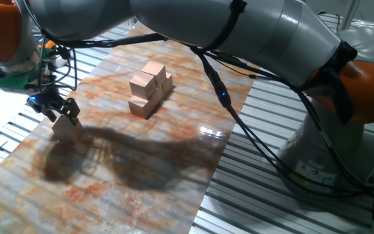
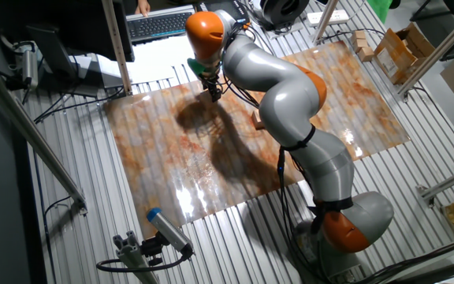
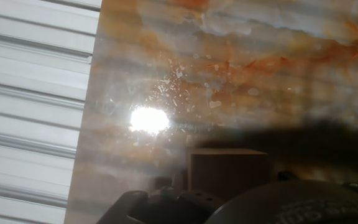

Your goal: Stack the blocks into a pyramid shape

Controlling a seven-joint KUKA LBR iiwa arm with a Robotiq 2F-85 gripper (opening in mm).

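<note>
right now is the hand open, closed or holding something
Hand: down at a single wooden block on the marbled table, fingers either side of it; whether they are shut on it cannot be told.

On the marbled orange-and-grey tabletop (image 1: 174, 162), the only obstacles are a stepped cluster of light tan wooden cubes (image 1: 149, 89) at about twelve o'clock of centre and a lone tan wooden cube (image 1: 65, 128) at nine o'clock, under the black fingers (image 1: 65, 109). Between them the surface lies bare, as does everything toward six o'clock.
</note>
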